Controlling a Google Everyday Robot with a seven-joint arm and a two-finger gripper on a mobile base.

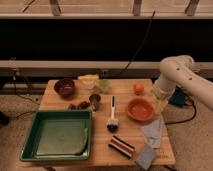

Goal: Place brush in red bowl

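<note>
The brush [112, 116] lies on the wooden table [100, 152], its white handle pointing away and its dark bristle head at the near end. The red bowl [140, 109] sits just right of it, upright, with nothing visible inside. My gripper [160, 105] hangs below the white arm's wrist [164, 88], just past the bowl's right rim and well to the right of the brush. It is not touching the brush.
A green tray [30, 145] fills the front left. A dark maroon bowl [64, 87], a pale container [88, 81], a metal cup [94, 101] and an orange fruit [138, 88] stand at the back. A striped block [121, 146] and grey cloths [152, 133] lie at the front right.
</note>
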